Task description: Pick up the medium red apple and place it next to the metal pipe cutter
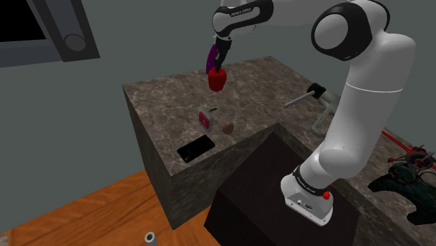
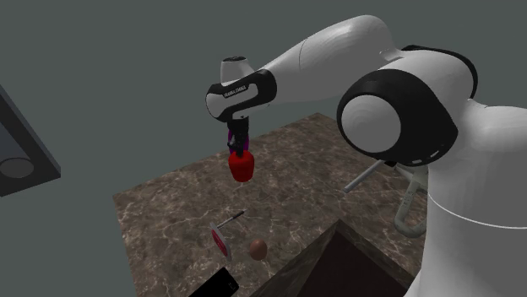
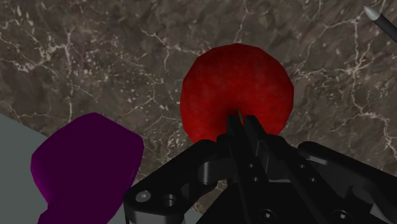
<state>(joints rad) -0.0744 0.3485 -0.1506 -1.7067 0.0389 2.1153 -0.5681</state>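
We see a deep red apple (image 3: 235, 89) with faint darker mottling, an all-black gripper (image 3: 243, 121), a plain purple object (image 3: 86, 165), and a counter (image 1: 272, 80) of dark brown marble threaded with pale, whitish veins. We also pick out a glossy black slab (image 1: 195, 148), a small pink-and-white piece (image 1: 205, 117) and a little brown ball (image 1: 228, 128). The arm (image 1: 356, 91) is white with dark joints, the floor (image 1: 84, 210) shows orange-brown wood grain, and the wall (image 1: 140, 35) is a flat grey-green.
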